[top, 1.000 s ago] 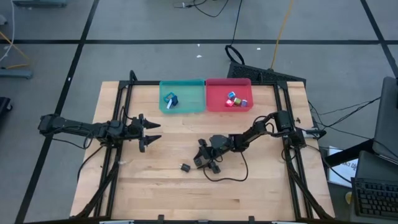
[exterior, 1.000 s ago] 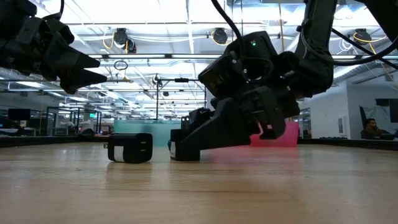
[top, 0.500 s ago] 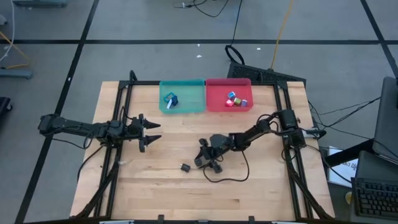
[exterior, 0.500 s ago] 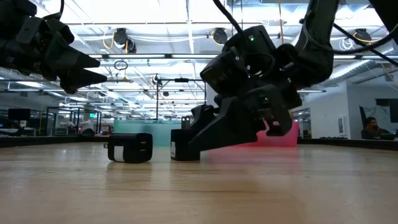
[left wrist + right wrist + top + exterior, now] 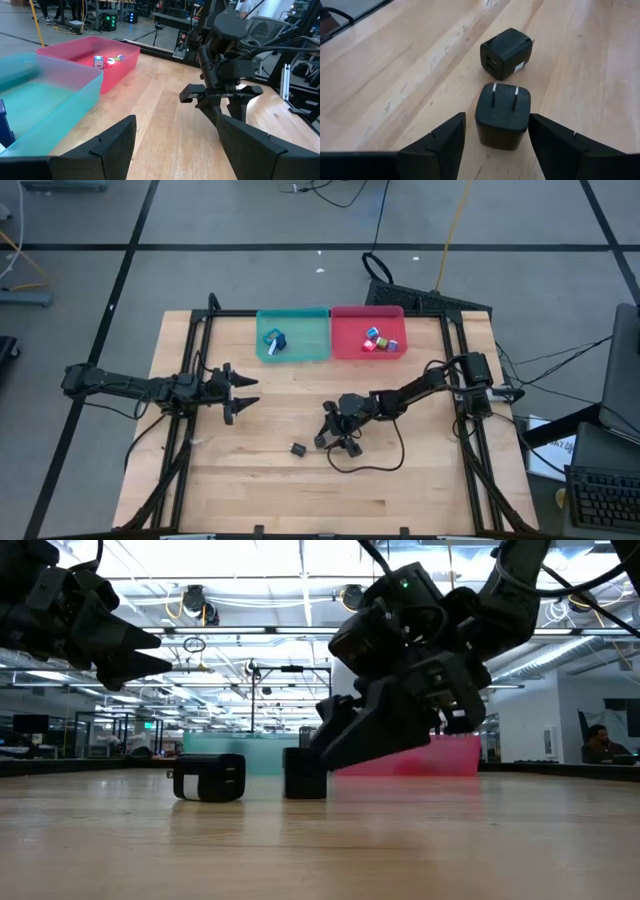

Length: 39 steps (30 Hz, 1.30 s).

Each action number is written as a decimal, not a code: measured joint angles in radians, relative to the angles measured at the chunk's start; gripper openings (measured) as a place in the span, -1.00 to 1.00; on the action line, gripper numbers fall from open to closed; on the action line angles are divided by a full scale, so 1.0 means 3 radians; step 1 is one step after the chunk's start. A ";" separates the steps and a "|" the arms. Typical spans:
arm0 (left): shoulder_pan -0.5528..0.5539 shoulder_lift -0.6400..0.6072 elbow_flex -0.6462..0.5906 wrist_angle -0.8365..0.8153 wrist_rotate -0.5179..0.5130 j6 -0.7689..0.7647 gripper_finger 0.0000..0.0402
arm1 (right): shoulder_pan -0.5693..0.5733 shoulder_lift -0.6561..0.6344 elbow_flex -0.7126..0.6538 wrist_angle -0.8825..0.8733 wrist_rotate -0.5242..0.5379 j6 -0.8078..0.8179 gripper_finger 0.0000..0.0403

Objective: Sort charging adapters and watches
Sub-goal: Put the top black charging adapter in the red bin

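Two black charging adapters sit on the wooden table. One (image 5: 502,120) stands with its prongs up between the fingers of my open right gripper (image 5: 497,131), which hangs just above it (image 5: 305,773). The other (image 5: 506,52) lies a little beyond it, toward the table's left (image 5: 208,778). Whether either finger touches the near adapter I cannot tell. My left gripper (image 5: 245,390) waits open at the table's left side. Blue and white things lie in the teal bin (image 5: 310,345), and several small coloured things (image 5: 380,340) lie in the red bin (image 5: 350,345).
The teal bin and the red bin stand side by side at the table's far edge. A black cable (image 5: 385,465) loops on the wood near my right arm. Black rails (image 5: 195,420) run along the left and right sides of the table. Bare wood lies toward the near edge.
My right gripper has risen off the table, so its fingertips no longer rest on the wood. The adapter under it still stands upright. The other adapter has stayed put.
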State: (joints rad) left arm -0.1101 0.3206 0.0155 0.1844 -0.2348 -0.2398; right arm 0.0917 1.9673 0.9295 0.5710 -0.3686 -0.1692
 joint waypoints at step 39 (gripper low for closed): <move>0.0000 0.0000 0.0000 -0.0001 0.0000 -0.0001 0.39 | 0.0159 -0.0008 0.0000 0.0151 0.0452 0.0013 0.00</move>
State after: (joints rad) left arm -0.1100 0.3206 0.0154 0.1841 -0.2348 -0.2401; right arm 0.1394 1.9648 0.9295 0.6163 -0.2329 -0.1654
